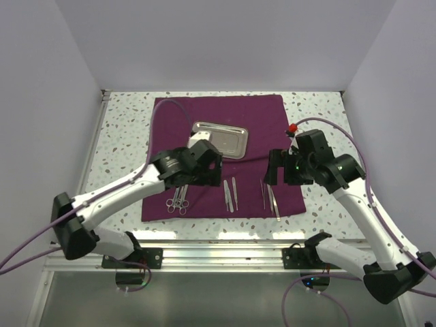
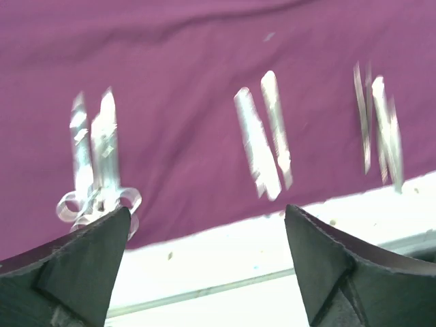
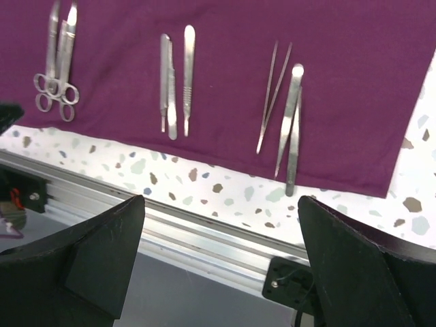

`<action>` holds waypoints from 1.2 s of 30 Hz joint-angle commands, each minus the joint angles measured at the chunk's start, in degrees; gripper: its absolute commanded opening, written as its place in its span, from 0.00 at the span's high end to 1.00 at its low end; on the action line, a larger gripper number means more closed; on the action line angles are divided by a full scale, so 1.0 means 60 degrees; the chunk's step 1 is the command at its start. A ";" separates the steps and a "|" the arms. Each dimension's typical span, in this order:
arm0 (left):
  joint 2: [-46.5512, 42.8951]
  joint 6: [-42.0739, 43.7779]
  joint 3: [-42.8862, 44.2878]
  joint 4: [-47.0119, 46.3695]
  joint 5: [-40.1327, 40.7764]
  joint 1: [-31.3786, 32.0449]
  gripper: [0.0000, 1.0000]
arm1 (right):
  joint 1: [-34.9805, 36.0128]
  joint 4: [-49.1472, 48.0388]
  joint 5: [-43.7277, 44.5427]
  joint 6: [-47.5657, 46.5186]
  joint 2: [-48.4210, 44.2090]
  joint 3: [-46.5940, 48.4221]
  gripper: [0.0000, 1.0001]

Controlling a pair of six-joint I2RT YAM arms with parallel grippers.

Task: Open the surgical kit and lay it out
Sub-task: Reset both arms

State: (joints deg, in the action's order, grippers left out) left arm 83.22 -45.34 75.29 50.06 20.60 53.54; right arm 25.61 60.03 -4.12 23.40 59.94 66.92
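The maroon cloth wrap (image 1: 262, 116) lies spread flat on the table. A shiny steel tray (image 1: 219, 138) rests on its far middle. Along the cloth's near edge lie ring-handled instruments (image 1: 178, 199) (image 2: 95, 177) (image 3: 58, 65), three flat silver handles (image 1: 229, 194) (image 2: 262, 139) (image 3: 176, 82) and tweezers (image 1: 270, 196) (image 2: 378, 126) (image 3: 283, 109). My left gripper (image 1: 194, 170) (image 2: 206, 210) hovers open above the cloth between the ring-handled instruments and the flat handles, nothing between its fingers. The right gripper (image 1: 276, 169) (image 3: 221, 199) hangs open and empty over the cloth near the tweezers.
The speckled table (image 1: 122, 136) is boxed in by white walls on three sides. An aluminium rail (image 1: 218, 252) (image 3: 204, 231) runs along the near edge, with both arm bases on it. Purple cables loop over the arms.
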 commanded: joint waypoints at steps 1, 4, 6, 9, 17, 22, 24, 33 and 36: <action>-0.1489 0.0335 -0.0857 0.0973 -0.0107 0.0012 0.00 | 0.0010 -0.0614 -0.0645 0.0216 -0.0439 0.0274 0.02; -0.2471 0.0307 -0.1414 0.0797 -0.0269 -0.0002 0.00 | 0.0024 -0.0921 -0.0865 0.0494 -0.0717 0.0244 0.02; -0.2925 0.0248 -0.1707 0.0665 -0.0342 -0.0002 0.00 | 0.0010 -0.1098 -0.1100 0.0859 -0.0864 0.0127 0.02; -0.3220 0.0204 -0.1971 0.0665 -0.0299 0.0012 0.00 | 0.0024 -0.1537 -0.1334 0.1300 -0.0850 -0.0180 0.02; -0.3352 0.0174 -0.2352 0.1046 0.0038 -0.0002 0.00 | 0.0024 -0.2504 -0.1964 0.1710 -0.0747 -0.0708 0.02; -0.3572 0.0189 -0.2616 0.0944 0.0082 -0.0017 0.00 | 0.0024 -0.3134 -0.2169 0.1886 -0.1025 -0.1059 0.02; -0.3601 0.0218 -0.2645 0.0943 0.0111 -0.0002 0.00 | 0.0024 -0.3281 -0.2155 0.1974 -0.1142 -0.1133 0.02; -0.3601 0.0262 -0.2719 0.0987 0.0258 -0.0017 0.00 | 0.0010 -0.3340 -0.2082 0.2077 -0.1055 -0.1177 0.02; -0.3645 0.0247 -0.2719 0.1046 0.0331 -0.0017 0.00 | 0.0024 -0.3543 -0.2169 0.2019 -0.1113 -0.1177 0.01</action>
State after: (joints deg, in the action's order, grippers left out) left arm 62.74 -44.34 59.22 55.61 20.71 53.54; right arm 25.61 41.85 -15.22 35.20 53.65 59.53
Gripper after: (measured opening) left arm 0.994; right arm 0.985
